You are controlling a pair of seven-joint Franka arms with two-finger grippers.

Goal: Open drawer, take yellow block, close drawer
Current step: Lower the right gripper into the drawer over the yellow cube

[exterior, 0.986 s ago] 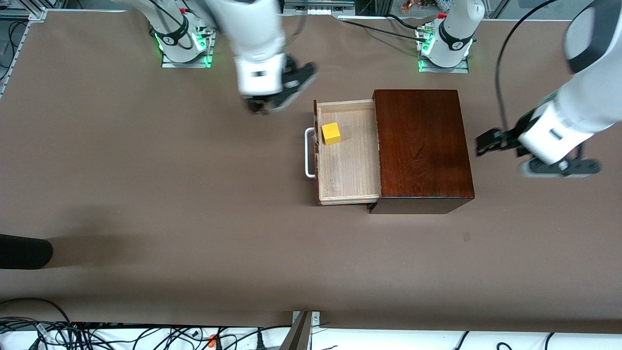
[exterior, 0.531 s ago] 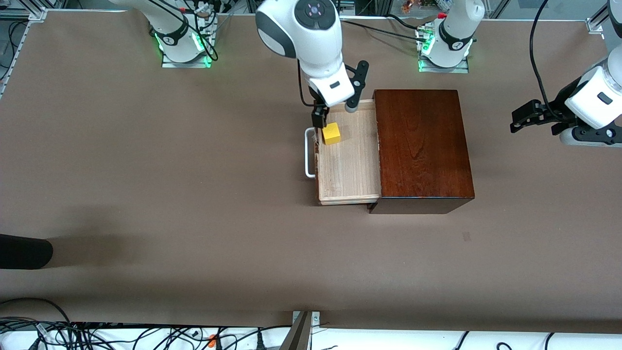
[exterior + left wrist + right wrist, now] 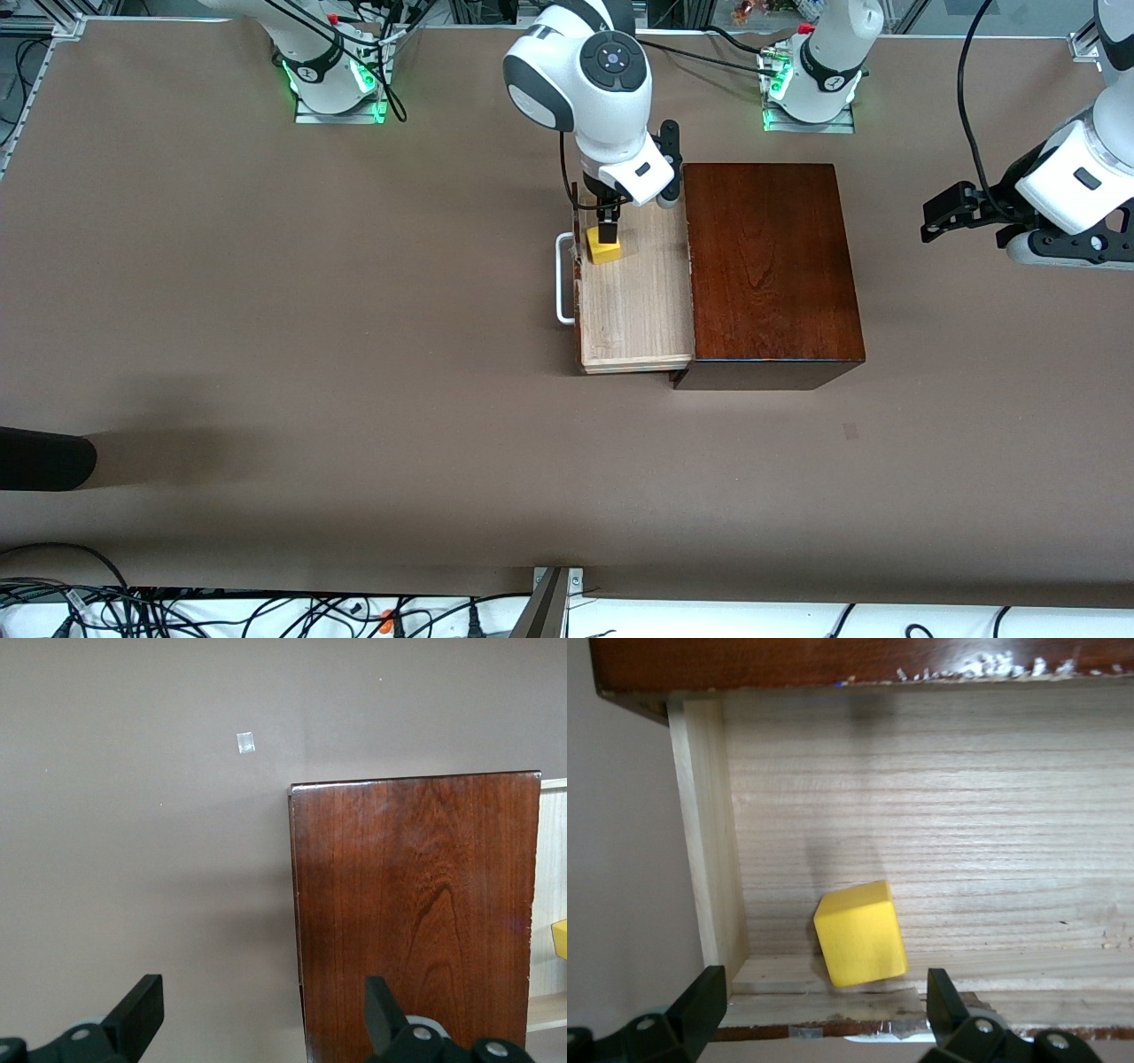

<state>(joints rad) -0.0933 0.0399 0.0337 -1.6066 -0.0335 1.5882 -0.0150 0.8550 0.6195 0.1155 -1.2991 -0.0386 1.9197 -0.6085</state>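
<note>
**Right gripper over the open drawer, block beneath it**

Front view: A brown table (image 3: 266, 354) carries the two arm bases along its top edge, with cables and metal framing past both long edges. A dark reddish-brown wooden box (image 3: 766, 266) stands near the middle. Its drawer (image 3: 633, 310) is pulled out toward the right arm's end of the table, the white loop handle (image 3: 561, 276) on its dark front. The right gripper (image 3: 608, 232) hangs over the drawer's corner nearest the handle. The yellow block (image 3: 604, 247) lies directly below it on the pale drawer floor, partly covered by one dark finger. The left gripper (image 3: 941, 215) waits in the air past the box, toward the left arm's end of the table.

Left wrist view: The left gripper's fingers (image 3: 142, 1014) stand wide apart and hold nothing. Below them lie bare table and the box top.

Right wrist view: The right gripper's fingers (image 3: 700, 1001) are spread fully, nothing gripped. The block sits tilted between their lines, just beside the drawer's front wall, clear of both fingers.
</note>
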